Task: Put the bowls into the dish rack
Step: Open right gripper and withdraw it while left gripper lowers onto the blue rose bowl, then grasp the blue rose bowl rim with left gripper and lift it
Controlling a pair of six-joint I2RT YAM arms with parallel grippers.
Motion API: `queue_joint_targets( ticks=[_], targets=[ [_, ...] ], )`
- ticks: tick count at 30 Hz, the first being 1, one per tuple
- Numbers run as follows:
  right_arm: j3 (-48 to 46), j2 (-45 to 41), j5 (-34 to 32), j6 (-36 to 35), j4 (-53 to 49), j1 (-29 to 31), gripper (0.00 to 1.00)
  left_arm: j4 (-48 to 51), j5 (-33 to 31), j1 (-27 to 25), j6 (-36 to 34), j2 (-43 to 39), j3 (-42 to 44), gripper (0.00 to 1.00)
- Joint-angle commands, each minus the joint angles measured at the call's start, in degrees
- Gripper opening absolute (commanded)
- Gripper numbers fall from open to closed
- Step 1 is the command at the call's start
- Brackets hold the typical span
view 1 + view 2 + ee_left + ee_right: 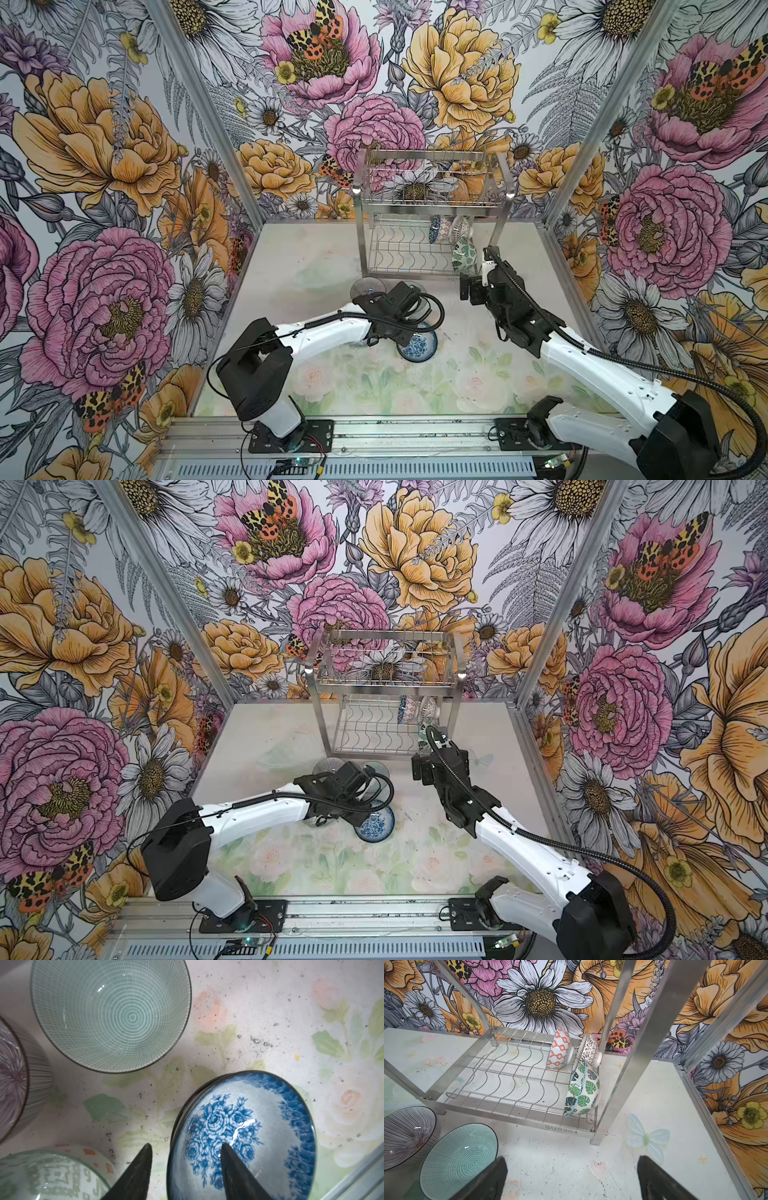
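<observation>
Left gripper [185,1145] straddles the rim of the blue bowl [249,1122], jaws half-narrowed, not clamped. Right gripper [571,1157] hangs wide and empty before the rack [560,1129].

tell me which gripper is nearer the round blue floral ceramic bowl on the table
Left. The left gripper straddles the rim of the blue floral bowl, one finger inside, one outside. The right gripper hovers well away, before the steel wire dish rack.

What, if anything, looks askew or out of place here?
Mildly: the green leaf bowl stands on edge on the lower tier of the dish rack, at its very front corner, its top seemingly leaning on the dark petal bowl behind. Dark specks dirty the table. Nothing looks spilled or broken.
</observation>
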State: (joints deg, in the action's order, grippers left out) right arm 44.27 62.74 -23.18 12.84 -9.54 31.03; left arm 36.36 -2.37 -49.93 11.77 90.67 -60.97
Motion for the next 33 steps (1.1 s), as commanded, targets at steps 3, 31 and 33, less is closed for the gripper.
queue_joint_targets(
  ticks=[3,31,33],
  targets=[
    [0.5,0.5,0.9,1.0,0.4,-0.5,0.99,1.8,-2.3,-0.2,-0.3,0.7,-2.2,0.4],
    [0.4,-1.3,4.3,0.7,0.1,-1.2,1.0,0.0,-9.0,1.0,2.2,-7.5,-5.8,0.0],
    [1.2,-1.5,5.4,0.5,-0.3,-1.3,1.0,-1.3,-9.1,1.3,2.7,-9.1,-6.1,0.0]
  ],
)
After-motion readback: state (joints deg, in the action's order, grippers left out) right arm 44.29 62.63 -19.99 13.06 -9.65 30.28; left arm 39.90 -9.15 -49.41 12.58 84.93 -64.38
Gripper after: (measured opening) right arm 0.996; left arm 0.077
